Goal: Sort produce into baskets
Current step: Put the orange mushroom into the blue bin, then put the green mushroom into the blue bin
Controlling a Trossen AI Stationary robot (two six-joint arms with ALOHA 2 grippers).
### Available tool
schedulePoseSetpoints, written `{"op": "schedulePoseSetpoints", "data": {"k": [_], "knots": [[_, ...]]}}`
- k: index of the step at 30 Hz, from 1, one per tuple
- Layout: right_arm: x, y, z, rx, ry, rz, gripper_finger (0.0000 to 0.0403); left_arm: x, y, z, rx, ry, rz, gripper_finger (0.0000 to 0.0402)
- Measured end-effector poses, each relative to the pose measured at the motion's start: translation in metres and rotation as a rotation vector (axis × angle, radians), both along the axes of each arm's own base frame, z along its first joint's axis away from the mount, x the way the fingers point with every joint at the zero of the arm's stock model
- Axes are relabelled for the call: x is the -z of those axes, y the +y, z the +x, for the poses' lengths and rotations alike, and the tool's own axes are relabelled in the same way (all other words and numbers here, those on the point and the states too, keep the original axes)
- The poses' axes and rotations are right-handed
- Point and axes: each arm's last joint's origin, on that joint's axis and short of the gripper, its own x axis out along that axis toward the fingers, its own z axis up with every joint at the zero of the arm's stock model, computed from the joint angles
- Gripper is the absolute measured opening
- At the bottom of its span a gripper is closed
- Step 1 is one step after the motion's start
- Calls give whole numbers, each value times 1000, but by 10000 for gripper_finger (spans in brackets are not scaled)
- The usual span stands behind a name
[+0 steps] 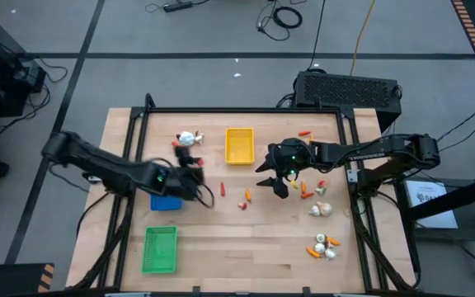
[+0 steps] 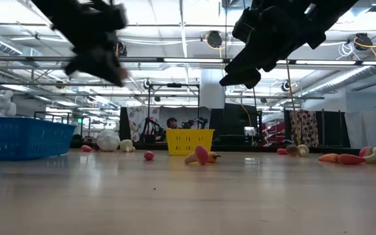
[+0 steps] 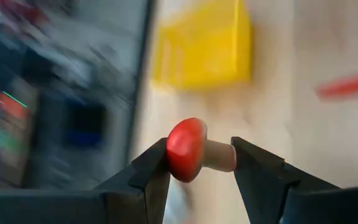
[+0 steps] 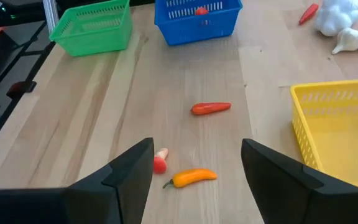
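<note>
Red-capped toy mushroom (image 3: 191, 151) sat clamped in the left claw (image 3: 201, 163); ideally it releases squarely over the small blue plastic tray (image 1: 166, 202). Right claw (image 4: 197, 165) hovered spread apart.

A light wooden table top (image 1: 246, 239) sits in a black metal frame (image 1: 246, 110) on a grey floor. Behind its far edge lies a black perforated box (image 1: 349, 89). Cables (image 1: 283, 15) trail across the floor, and a white sheet (image 1: 430, 202) lies off the table's right side
</note>
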Motion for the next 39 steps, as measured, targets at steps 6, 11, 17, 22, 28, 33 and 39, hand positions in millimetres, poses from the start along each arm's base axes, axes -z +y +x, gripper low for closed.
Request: {"op": "schedulePoseSetpoints", "data": {"k": [6,11,17,22,28,33,39], "knots": [[0,0,0,-16,-9,-27,233,-19,15,-55,-240,56,-549,166],[-3,0,2,-22,-48,-43,233,-17,14,-68,-327,109,-675,166],[-2,4,2,-27,-27,-21,233,11,12,-73,-342,221,-728,166],[1,11,1,-50,3,-18,233,26,12,-74,-371,281,-705,166],[1,14,0,-61,11,-18,233,30,12,-70,-399,271,-677,187],[1,14,0,-62,12,-21,233,31,12,-69,-403,279,-669,230],[1,13,0,-61,11,-20,233,30,12,-69,-367,293,-656,251]]}}
